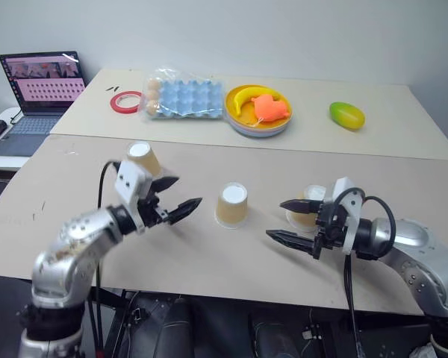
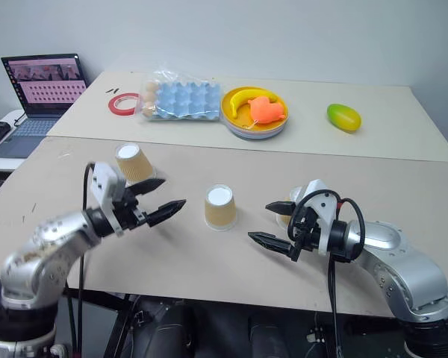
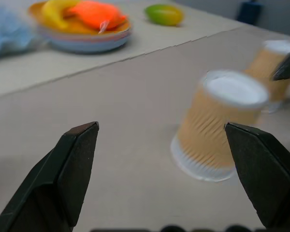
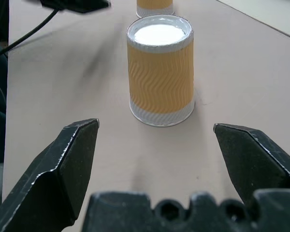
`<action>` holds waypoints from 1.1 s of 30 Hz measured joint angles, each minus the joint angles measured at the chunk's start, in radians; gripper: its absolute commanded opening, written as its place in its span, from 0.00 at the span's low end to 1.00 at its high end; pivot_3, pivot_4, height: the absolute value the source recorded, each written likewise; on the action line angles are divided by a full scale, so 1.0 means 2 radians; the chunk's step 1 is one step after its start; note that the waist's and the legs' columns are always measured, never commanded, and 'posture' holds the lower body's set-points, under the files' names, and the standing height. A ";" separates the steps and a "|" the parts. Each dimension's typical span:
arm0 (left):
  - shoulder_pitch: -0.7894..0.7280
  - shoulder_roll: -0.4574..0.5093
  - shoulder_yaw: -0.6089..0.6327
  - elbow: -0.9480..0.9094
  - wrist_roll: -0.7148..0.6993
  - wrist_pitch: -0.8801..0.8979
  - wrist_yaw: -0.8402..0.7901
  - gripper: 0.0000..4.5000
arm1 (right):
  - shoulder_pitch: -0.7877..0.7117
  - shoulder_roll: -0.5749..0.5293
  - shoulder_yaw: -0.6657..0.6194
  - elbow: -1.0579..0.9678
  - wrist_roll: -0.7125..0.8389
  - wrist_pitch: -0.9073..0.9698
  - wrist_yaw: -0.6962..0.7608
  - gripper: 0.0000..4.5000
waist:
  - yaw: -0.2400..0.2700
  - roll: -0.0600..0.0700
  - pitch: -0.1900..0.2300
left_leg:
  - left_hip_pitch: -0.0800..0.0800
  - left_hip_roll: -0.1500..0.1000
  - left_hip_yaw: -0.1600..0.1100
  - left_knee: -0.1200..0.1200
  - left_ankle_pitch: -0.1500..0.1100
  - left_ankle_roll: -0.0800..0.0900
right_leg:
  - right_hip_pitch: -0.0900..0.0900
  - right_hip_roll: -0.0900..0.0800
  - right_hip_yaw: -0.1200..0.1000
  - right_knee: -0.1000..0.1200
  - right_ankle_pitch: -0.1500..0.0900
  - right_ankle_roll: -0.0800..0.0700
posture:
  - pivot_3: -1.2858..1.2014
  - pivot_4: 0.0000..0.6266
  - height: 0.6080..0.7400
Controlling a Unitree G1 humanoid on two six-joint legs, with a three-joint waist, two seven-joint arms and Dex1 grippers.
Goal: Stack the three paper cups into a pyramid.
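Three tan paper cups stand upside down, apart from one another, on the near table. One cup is at the left, just behind my left hand. The middle cup stands alone between my arms and also shows in the right wrist view. The third cup is partly hidden behind my right gripper's fingers. My left gripper is open and empty, pointing toward the middle cup from its left. My right gripper is open and empty, pointing at that cup from its right. No cup rests on another.
On the far table are a red tape roll, a bagged blue egg tray, a yellow plate with a banana and an orange toy, and a mango. A laptop sits at the far left.
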 measured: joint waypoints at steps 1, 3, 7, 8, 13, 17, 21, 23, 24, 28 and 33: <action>0.012 -0.028 0.003 0.003 0.017 -0.009 0.039 0.99 | -0.001 0.000 0.003 0.001 -0.001 0.000 0.001 1.00 | 0.000 0.000 0.000 | 0.000 0.000 0.000 0.000 0.000 0.000 | 0.000 0.000 0.000 0.000 0.000 0.000 | 0.52 0.24 0.28; 0.016 -0.056 0.012 0.028 0.062 -0.030 0.113 0.99 | -0.006 0.002 0.005 0.002 -0.001 0.000 0.003 1.00 | 0.003 0.000 0.000 | 0.000 0.000 -0.001 0.001 0.000 0.000 | 0.000 0.000 -0.001 0.001 0.000 0.000 | 0.52 0.24 0.28; 0.007 -0.054 0.038 0.096 0.121 -0.081 0.177 0.99 | -0.008 0.002 0.005 0.007 -0.002 0.000 0.007 1.00 | 0.005 0.000 0.000 | 0.000 0.000 -0.001 0.001 0.000 0.000 | 0.000 0.000 -0.001 0.001 0.000 0.000 | 0.52 0.24 0.28; -0.001 -0.054 0.037 0.112 0.130 -0.096 0.181 0.99 | -0.010 0.002 0.005 0.008 -0.002 0.000 0.008 1.00 | 0.007 0.000 0.000 | 0.000 0.000 0.000 0.001 0.000 0.000 | 0.000 0.000 -0.001 0.001 0.000 0.000 | 0.52 0.24 0.28; -0.074 -0.037 0.024 0.223 0.156 -0.161 0.167 0.99 | -0.018 0.005 0.005 0.007 -0.003 0.000 0.008 1.00 | 0.014 0.000 0.000 | -0.001 -0.001 -0.001 0.001 0.000 0.000 | -0.001 0.000 -0.001 0.000 0.000 0.000 | 0.52 0.24 0.28; -0.131 -0.026 0.003 0.299 0.160 -0.195 0.128 0.99 | -0.014 0.007 0.005 0.006 -0.002 0.000 0.005 1.00 | 0.012 0.000 0.000 | -0.001 -0.001 -0.001 0.001 0.000 0.000 | -0.001 0.000 -0.001 0.000 0.000 0.000 | 0.52 0.24 0.28; -0.169 -0.023 -0.012 0.331 0.160 -0.210 0.096 0.99 | -0.006 0.007 0.002 0.003 -0.002 0.000 0.002 1.00 | 0.011 0.000 0.000 | -0.001 0.000 -0.001 0.000 0.000 0.000 | 0.000 0.000 -0.001 0.000 0.000 0.000 | 0.52 0.24 0.28; -0.186 -0.021 -0.012 0.343 0.160 -0.214 0.088 0.99 | -0.002 0.007 0.002 0.002 -0.002 0.000 0.000 1.00 | 0.009 0.000 0.000 | -0.001 0.000 -0.001 0.000 0.000 0.000 | 0.000 0.000 -0.001 0.000 0.000 0.000 | 0.52 0.24 0.28; -0.191 -0.020 -0.012 0.347 0.160 -0.216 0.086 0.99 | -0.001 0.007 0.002 0.001 -0.002 0.000 0.000 1.00 | 0.008 0.000 0.000 | -0.001 0.000 -0.001 0.000 0.000 0.000 | 0.000 0.000 -0.001 0.000 0.000 0.000 | 0.52 0.24 0.28; -0.220 -0.010 -0.010 0.376 0.161 -0.231 0.082 0.99 | 0.001 0.012 0.001 -0.002 -0.002 0.000 -0.004 1.00 | 0.008 0.000 0.001 | -0.001 -0.001 -0.001 0.000 0.000 0.000 | 0.000 0.000 -0.001 0.000 0.000 0.000 | 0.52 0.24 0.28; -0.253 -0.006 -0.008 0.402 0.161 -0.245 0.081 0.99 | 0.004 0.016 0.001 -0.004 -0.002 0.000 -0.012 1.00 | 0.008 0.000 0.001 | -0.001 -0.001 -0.001 0.000 0.000 0.000 | 0.000 0.000 -0.001 0.000 0.000 0.000 | 0.52 0.24 0.28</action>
